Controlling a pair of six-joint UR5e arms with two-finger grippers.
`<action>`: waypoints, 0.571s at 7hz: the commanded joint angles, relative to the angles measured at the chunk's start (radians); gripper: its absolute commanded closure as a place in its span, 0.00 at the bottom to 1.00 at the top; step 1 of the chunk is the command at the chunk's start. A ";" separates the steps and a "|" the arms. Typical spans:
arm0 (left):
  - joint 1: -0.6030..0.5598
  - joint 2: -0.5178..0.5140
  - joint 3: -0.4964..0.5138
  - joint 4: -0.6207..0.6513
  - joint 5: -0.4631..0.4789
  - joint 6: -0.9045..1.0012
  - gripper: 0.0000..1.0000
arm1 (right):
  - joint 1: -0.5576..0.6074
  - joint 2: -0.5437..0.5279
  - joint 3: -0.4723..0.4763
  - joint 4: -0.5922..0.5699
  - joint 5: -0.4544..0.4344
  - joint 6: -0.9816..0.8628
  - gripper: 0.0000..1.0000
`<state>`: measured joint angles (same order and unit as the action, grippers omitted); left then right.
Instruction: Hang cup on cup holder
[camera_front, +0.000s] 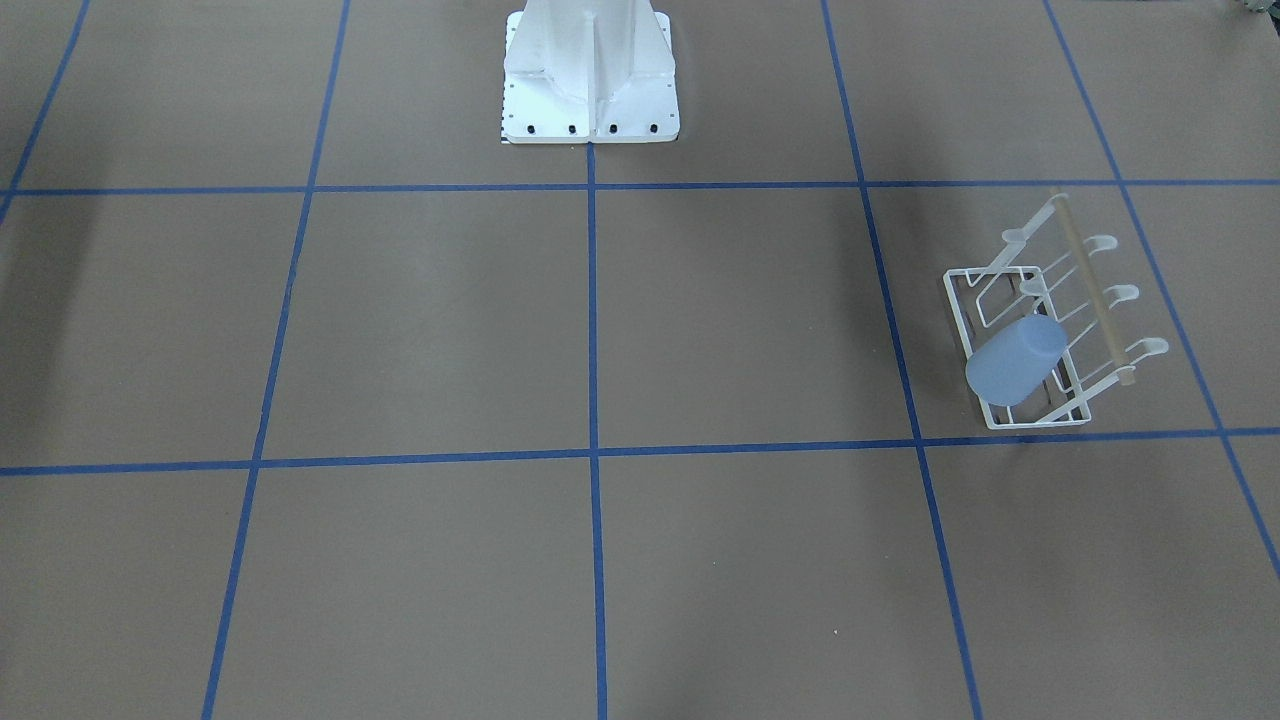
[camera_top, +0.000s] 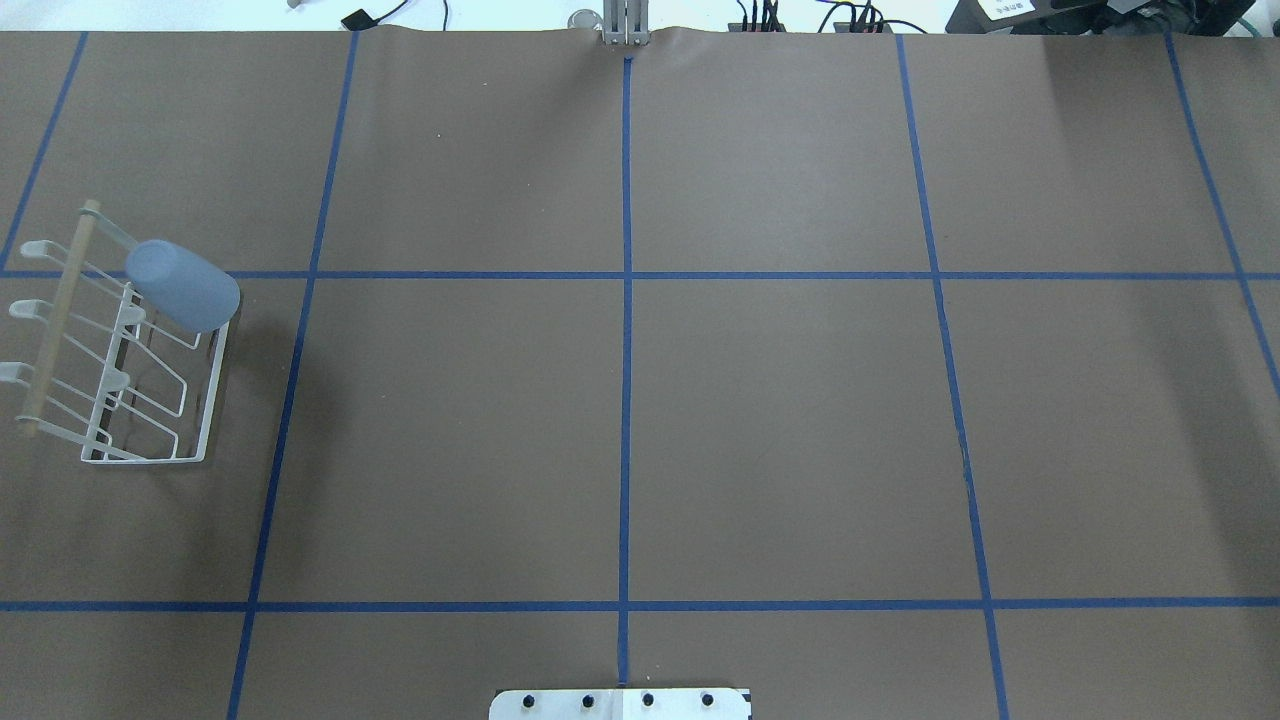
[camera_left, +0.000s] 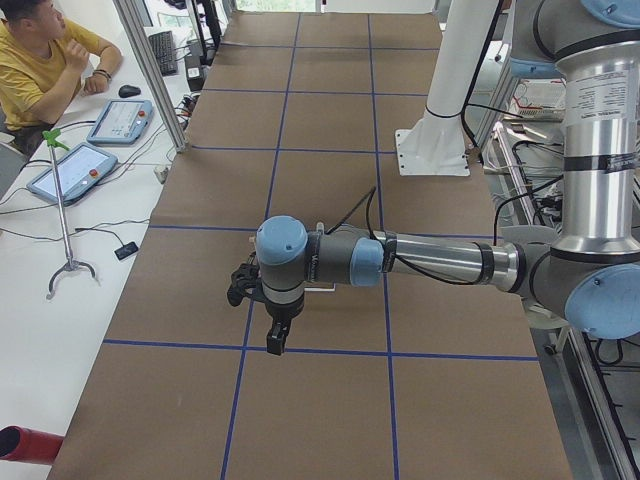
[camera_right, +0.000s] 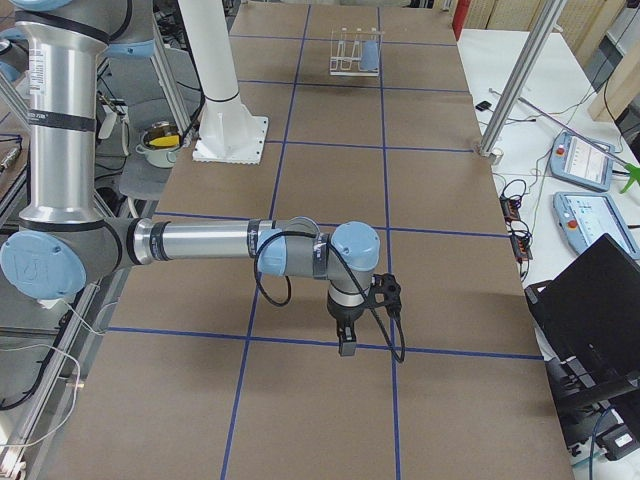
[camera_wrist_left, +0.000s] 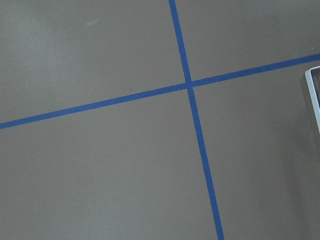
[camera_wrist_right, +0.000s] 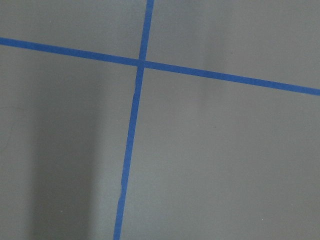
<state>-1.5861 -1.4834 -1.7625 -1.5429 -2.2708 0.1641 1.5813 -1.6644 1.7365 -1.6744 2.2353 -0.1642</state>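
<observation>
The pale blue cup (camera_front: 1015, 360) sits tilted over a slanted prong at one end of the white wire cup holder (camera_front: 958, 310), below its wooden rod (camera_front: 1095, 290). In the overhead view the cup (camera_top: 183, 285) and the holder (camera_top: 213, 400) stand at the table's left edge. Both are small and far in the exterior right view (camera_right: 352, 52). My left gripper (camera_left: 275, 338) shows only in the exterior left view, pointing down above the table. My right gripper (camera_right: 346, 345) shows only in the exterior right view, also pointing down. I cannot tell whether either is open or shut. Neither touches the cup.
The brown table has blue tape grid lines (camera_top: 626, 400). The robot's white base (camera_front: 590, 90) stands at the middle of the table's edge. A white frame edge (camera_wrist_left: 314, 97) shows at the right of the left wrist view. An operator (camera_left: 40, 60) sits beside the table.
</observation>
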 joint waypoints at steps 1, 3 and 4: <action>0.000 0.000 -0.005 0.001 0.000 0.000 0.01 | 0.000 0.000 0.000 -0.001 0.001 -0.001 0.00; 0.000 0.002 -0.017 0.003 0.000 0.000 0.01 | 0.000 0.000 0.000 -0.001 0.001 0.000 0.00; 0.000 0.002 -0.018 0.003 0.000 0.000 0.01 | 0.000 0.000 0.000 -0.001 0.001 0.000 0.00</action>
